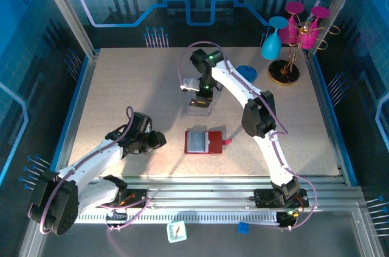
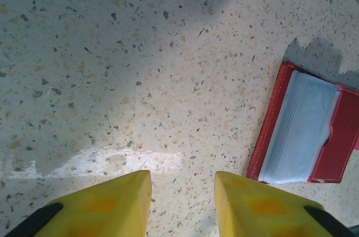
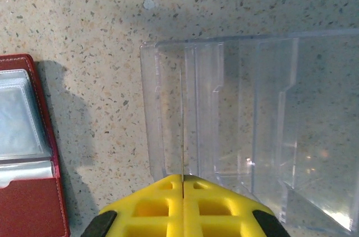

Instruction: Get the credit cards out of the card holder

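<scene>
1. Two arms, and it looked like split roles. The card holder (image 1: 203, 142) lay open and flat mid-table (image 1: 121, 87) between them, pockets up.
2. The left gripper (image 2: 182, 178) hung over bare table near the holder's left side, fingers (image 2: 120, 203) apart and empty. My guess is it was parked there to pin the holder when needed.
3. The right gripper (image 3: 183, 176) sat at the edge of the clear box (image 3: 252, 108), beyond the holder, fingers (image 3: 157, 203) pressed together. A thin line ran up from their seam, either a card edge-on or a box rib; I couldn't tell which.
4. The box's slots looked like the drop spot.
5. The pocket sleeves read pale grey, so I couldn't tell whether any credit cards remained inside.
</scene>
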